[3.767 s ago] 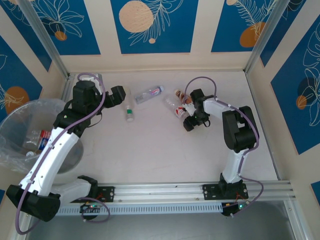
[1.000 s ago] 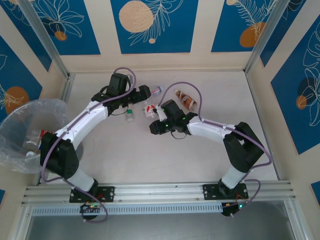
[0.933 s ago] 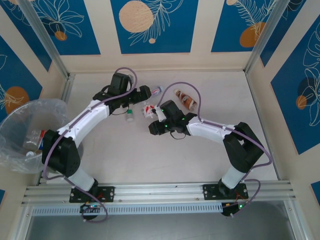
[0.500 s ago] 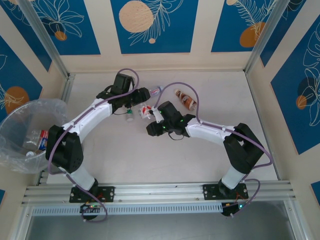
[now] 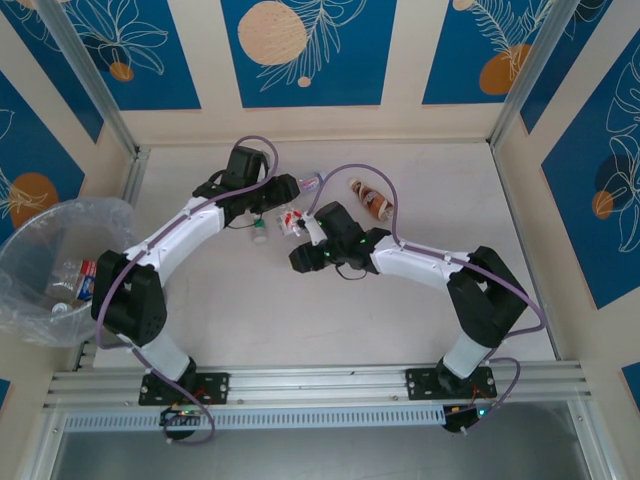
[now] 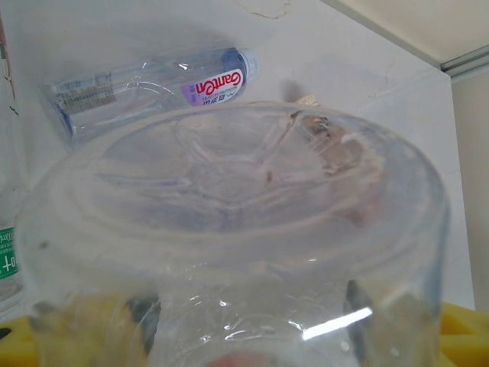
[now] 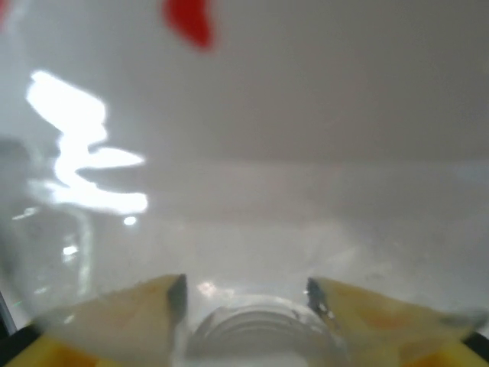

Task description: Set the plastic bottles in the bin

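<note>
**Handover at mid-table.** I had the red-labelled bottle (image 5: pixel 293 216) between both claws, with the left gripper (image 5: pixel 284 200) at its base and the right gripper (image 5: pixel 304 228) at its neck. In the left wrist view the yellow pads (image 6: pixel 467 330) flanked the base. In the right wrist view the fingers (image 7: pixel 114 317) stood either side of the neck. I could not tell whether either claw was clamped or merely around the bottle.

I judged the step best done by confirming a firm left hold before freeing the right, then backing the right arm straight away.

Close by lay a blue-labelled bottle (image 6: pixel 153 84), a green-labelled bottle (image 5: pixel 258 232) and a brown bottle (image 5: pixel 370 198). Open table lay leftward toward the bin (image 5: pixel 25 235) at the far left.
</note>
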